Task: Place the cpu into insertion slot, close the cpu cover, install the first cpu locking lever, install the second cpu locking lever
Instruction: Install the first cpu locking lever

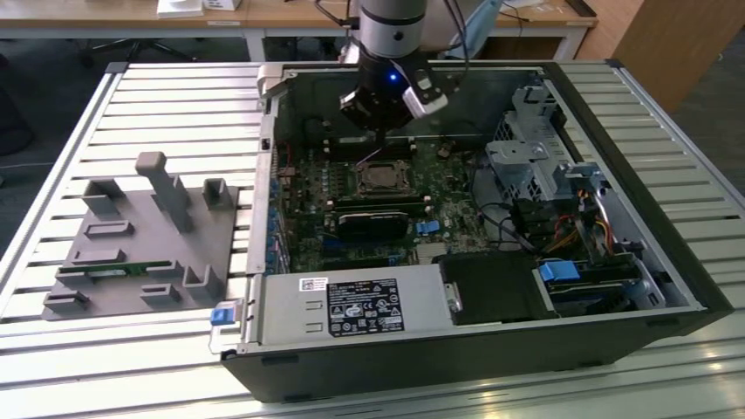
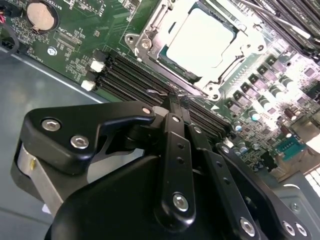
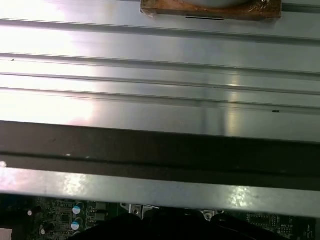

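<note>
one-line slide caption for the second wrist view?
Gripper closed on a thin wire lever beside the socket, cpu seated under its cover.

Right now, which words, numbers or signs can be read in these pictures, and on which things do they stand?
None can be read for sure.
Black label on the silver power supply in the exterior view: print and small symbols, too small to read.
White sticker left of it: blurred.
Green circuit board in the second wrist view: tiny white marks, unreadable.
Coin battery: no legible text.
</note>
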Action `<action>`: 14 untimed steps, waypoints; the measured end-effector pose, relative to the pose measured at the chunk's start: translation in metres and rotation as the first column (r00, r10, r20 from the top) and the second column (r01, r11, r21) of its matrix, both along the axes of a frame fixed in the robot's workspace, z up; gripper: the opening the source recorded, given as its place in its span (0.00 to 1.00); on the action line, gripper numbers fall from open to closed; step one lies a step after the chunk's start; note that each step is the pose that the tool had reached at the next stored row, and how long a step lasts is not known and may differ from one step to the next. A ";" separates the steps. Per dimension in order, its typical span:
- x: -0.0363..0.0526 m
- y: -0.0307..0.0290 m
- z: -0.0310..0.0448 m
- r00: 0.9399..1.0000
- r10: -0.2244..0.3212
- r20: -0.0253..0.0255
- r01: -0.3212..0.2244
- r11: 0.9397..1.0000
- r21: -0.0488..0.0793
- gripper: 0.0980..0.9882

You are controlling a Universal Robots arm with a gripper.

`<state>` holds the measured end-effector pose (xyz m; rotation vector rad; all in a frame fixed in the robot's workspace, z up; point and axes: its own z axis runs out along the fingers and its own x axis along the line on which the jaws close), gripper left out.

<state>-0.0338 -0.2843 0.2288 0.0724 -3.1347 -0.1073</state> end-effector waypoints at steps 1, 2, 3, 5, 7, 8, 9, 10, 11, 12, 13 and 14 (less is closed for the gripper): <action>0.0007 0.0000 -0.0008 1.000 0.000 0.000 0.000 1.000 0.000 0.01; 0.0014 0.0000 -0.0016 1.000 0.000 0.000 0.000 1.000 0.000 0.01; 0.0021 0.0000 -0.0025 1.000 -0.001 0.000 0.001 1.000 0.000 0.01; 0.0035 0.0001 -0.0041 1.000 -0.001 0.000 0.001 1.000 0.000 0.01; 0.0049 0.0002 -0.0056 1.000 -0.001 0.000 0.001 1.000 0.000 0.01; 0.0056 0.0003 -0.0064 1.000 -0.002 0.000 0.002 1.000 0.000 0.01; 0.0064 0.0004 -0.0072 1.000 -0.002 0.000 0.002 1.000 0.000 0.01; 0.0071 0.0004 -0.0080 1.000 -0.002 0.000 0.002 1.000 0.000 0.01; 0.0078 0.0005 -0.0087 1.000 -0.002 0.000 0.002 1.000 0.000 0.01; 0.0084 0.0006 -0.0094 1.000 -0.002 0.000 0.002 1.000 0.000 0.01; 0.0088 0.0006 -0.0101 1.000 -0.002 0.000 0.002 1.000 0.000 0.01; 0.0093 0.0007 -0.0108 1.000 -0.003 0.000 0.003 1.000 0.000 0.01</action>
